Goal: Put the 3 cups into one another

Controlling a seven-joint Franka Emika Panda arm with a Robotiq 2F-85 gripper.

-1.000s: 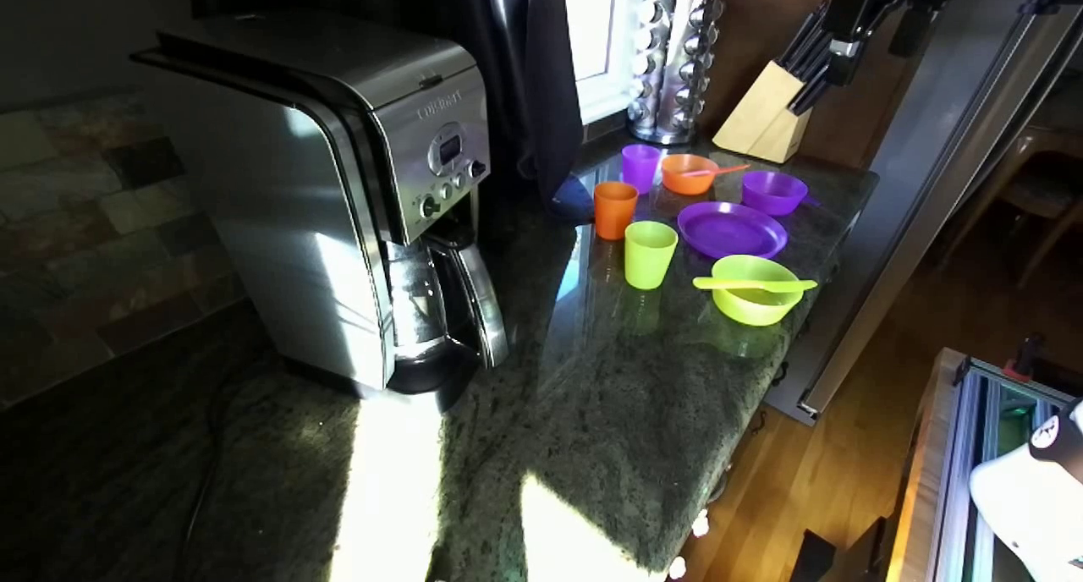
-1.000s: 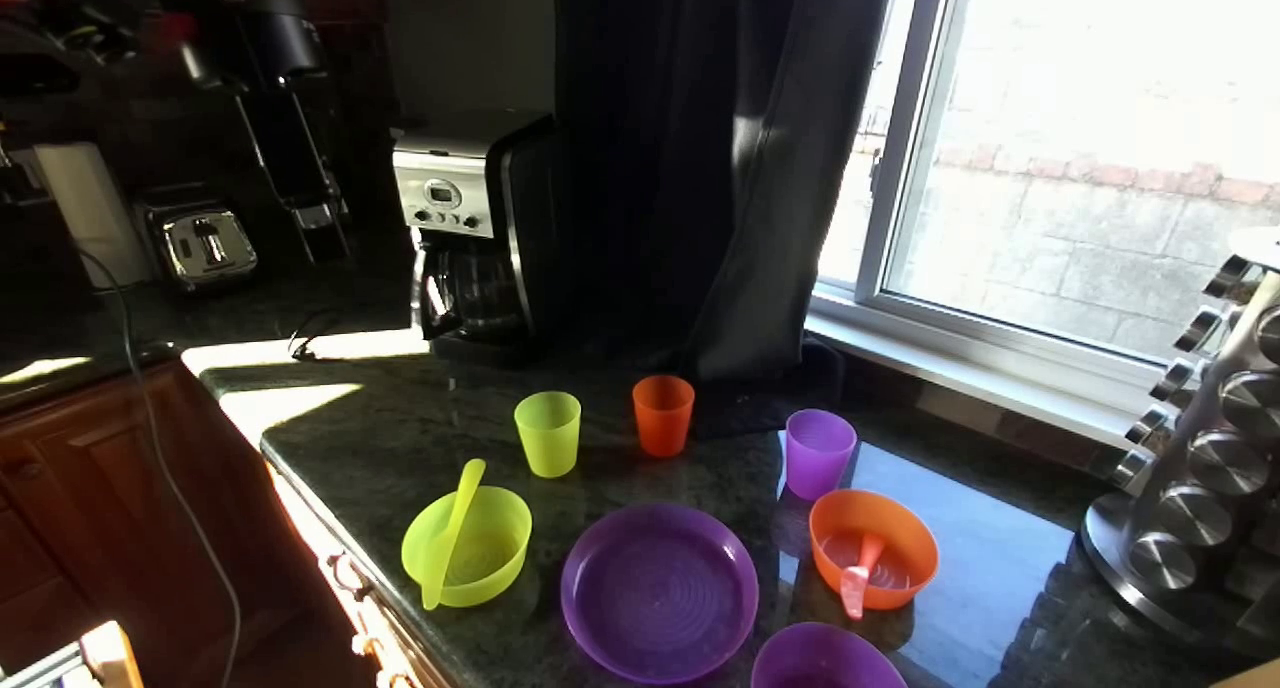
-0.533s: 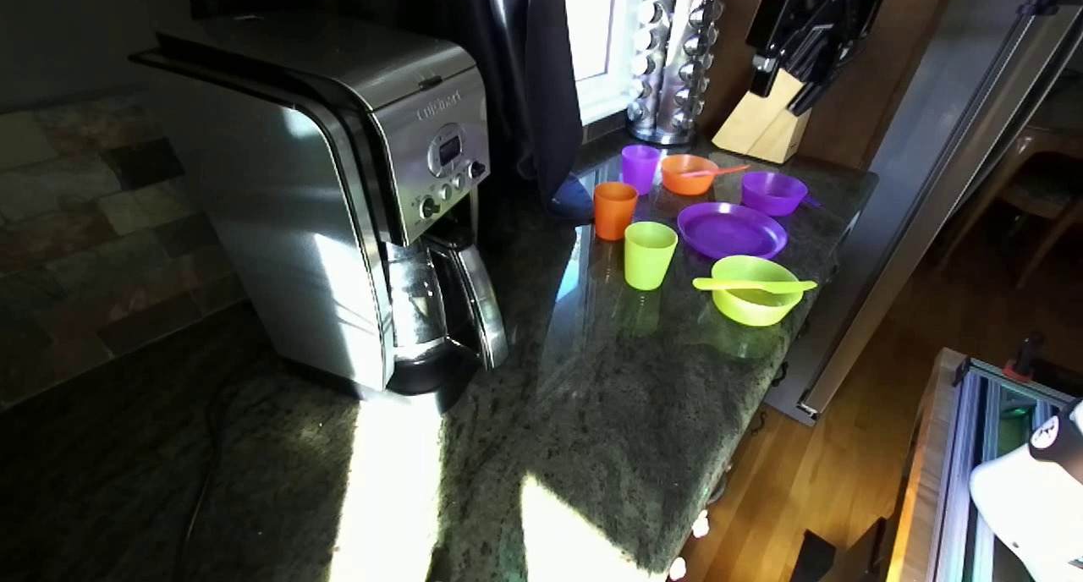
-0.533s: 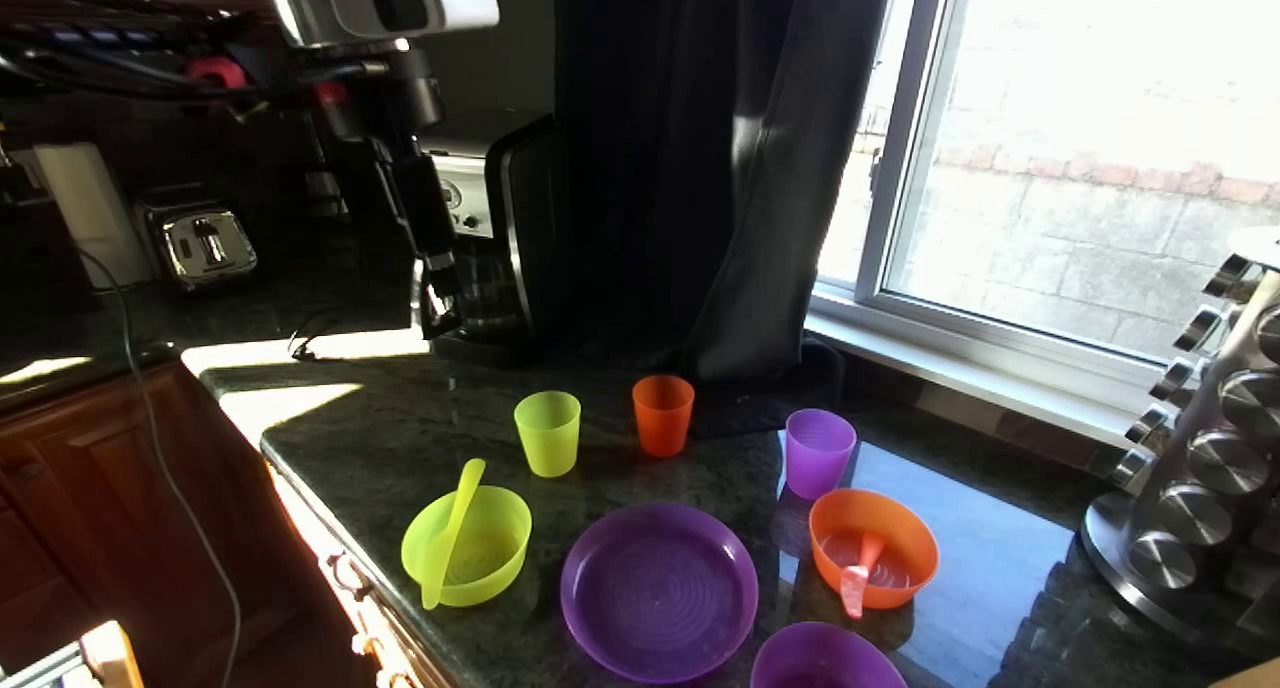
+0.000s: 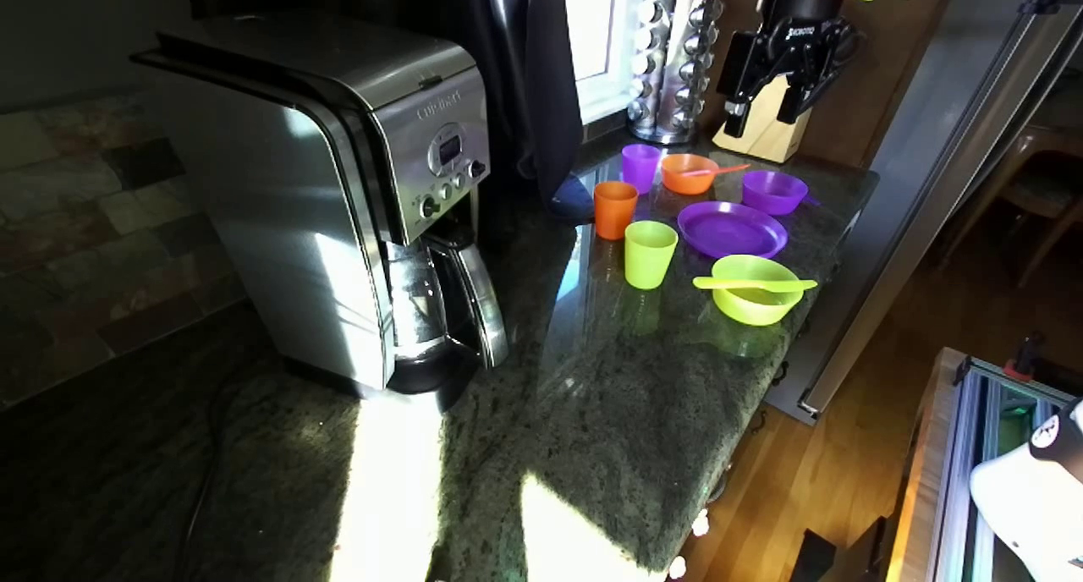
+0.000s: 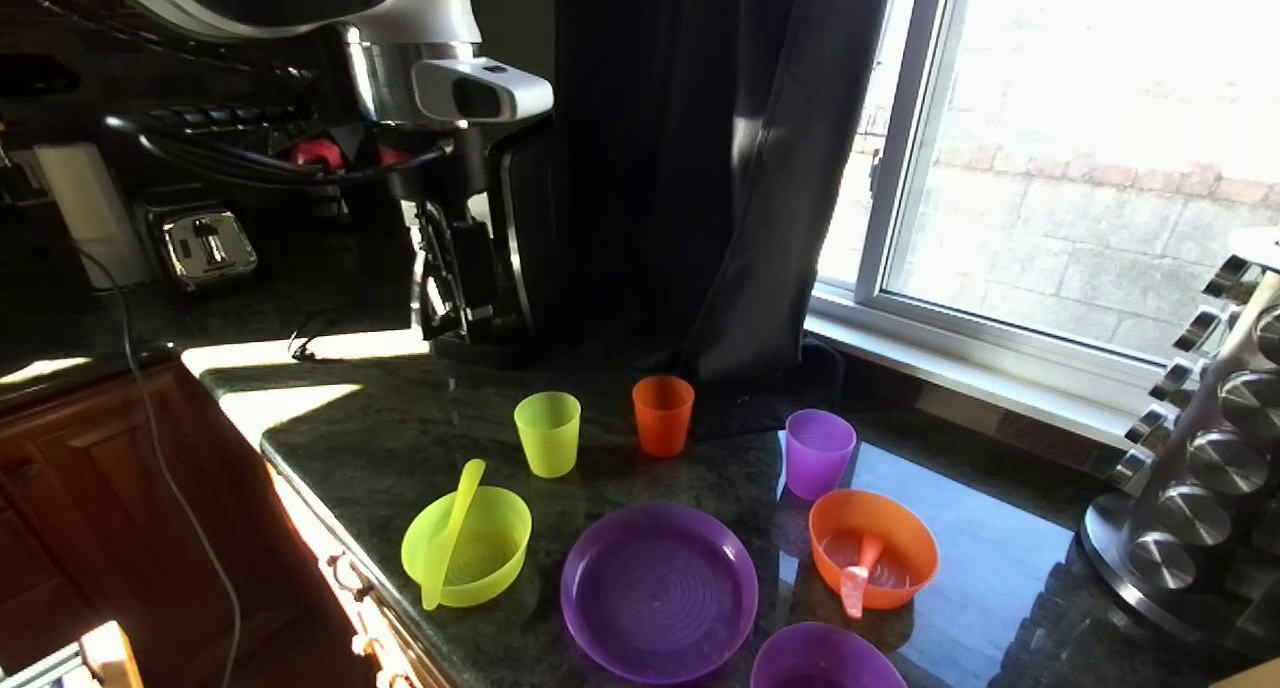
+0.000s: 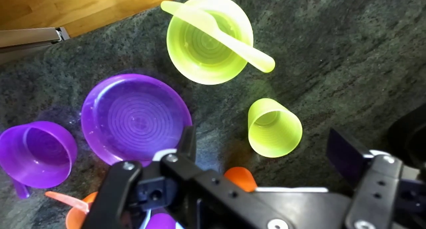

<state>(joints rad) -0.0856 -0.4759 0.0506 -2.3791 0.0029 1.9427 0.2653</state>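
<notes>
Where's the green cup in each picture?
In an exterior view: green cup just right of the middle, left of the green bowl.
In an exterior view: green cup a bit left of the middle, above and right of the green bowl.
Wrist view: green cup right of the middle, below and right of the green bowl.
Shared landmark: the green bowl, with a green utensil across it.

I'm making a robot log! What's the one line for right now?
end effector: open, holding nothing | lime cup, orange cup, purple cup: upright, apart, on counter | nesting: none yet
</notes>
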